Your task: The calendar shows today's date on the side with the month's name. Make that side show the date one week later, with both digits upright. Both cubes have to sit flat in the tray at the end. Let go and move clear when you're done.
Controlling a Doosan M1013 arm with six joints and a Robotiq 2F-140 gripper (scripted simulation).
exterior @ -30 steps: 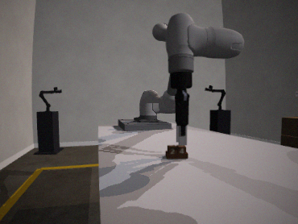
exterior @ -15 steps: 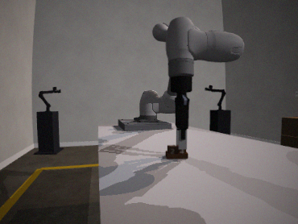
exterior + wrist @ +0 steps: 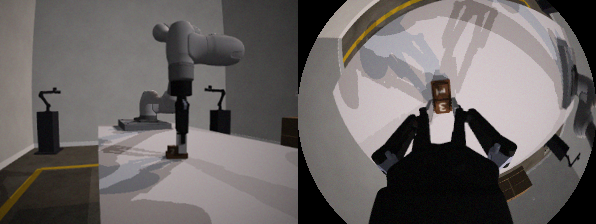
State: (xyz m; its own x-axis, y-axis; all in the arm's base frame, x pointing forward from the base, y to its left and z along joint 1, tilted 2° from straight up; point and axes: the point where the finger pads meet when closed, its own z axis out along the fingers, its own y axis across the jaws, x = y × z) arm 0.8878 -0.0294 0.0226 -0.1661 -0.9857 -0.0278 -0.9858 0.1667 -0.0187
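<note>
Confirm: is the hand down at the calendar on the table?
Yes, the hand points straight down onto the small brown calendar on the table.

One arm point(image 3: 189, 48), one brown calendar tray point(image 3: 176, 153), two black pedestals point(image 3: 47, 130) with small arms.
</note>
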